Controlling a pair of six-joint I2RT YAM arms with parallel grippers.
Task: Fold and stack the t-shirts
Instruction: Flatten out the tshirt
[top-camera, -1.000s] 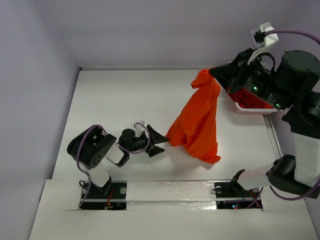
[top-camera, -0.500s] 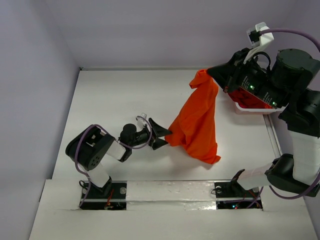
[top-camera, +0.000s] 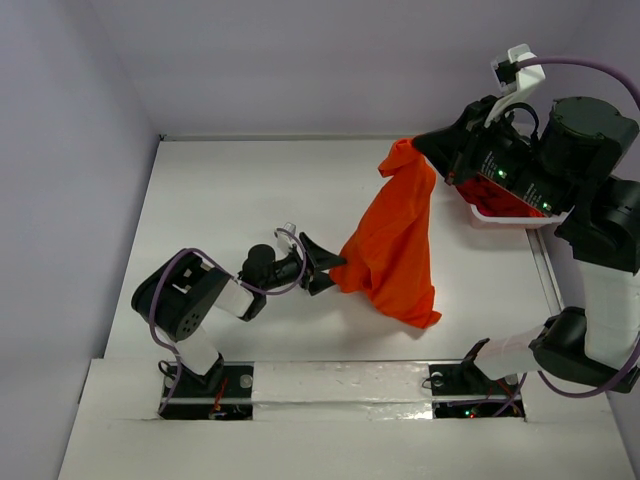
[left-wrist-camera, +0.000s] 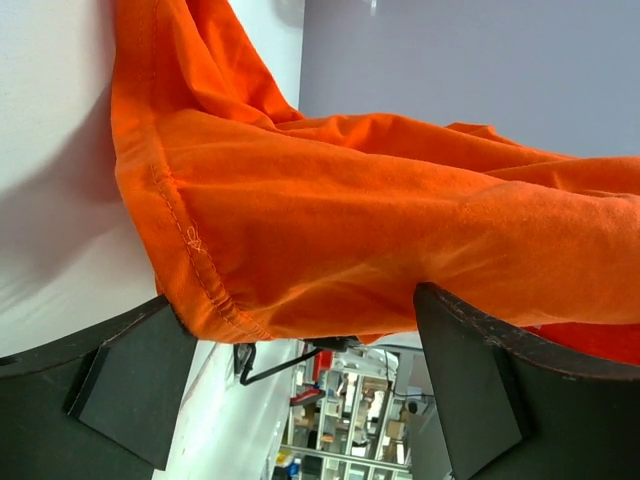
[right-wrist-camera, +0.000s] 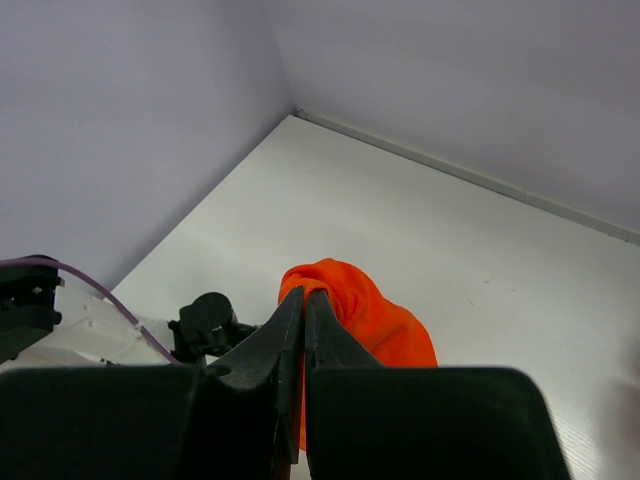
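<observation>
Plain orange tee (top-camera: 395, 240) hangs crumpled in mid-air, bunched tight at the top, stitched bottom hem low by the bench (top-camera: 230, 190).

Hanging orange t-shirt (top-camera: 392, 240) blocks mid-table; table (top-camera: 230, 190) open far left; basket (top-camera: 510, 219) crowds right edge.
</observation>
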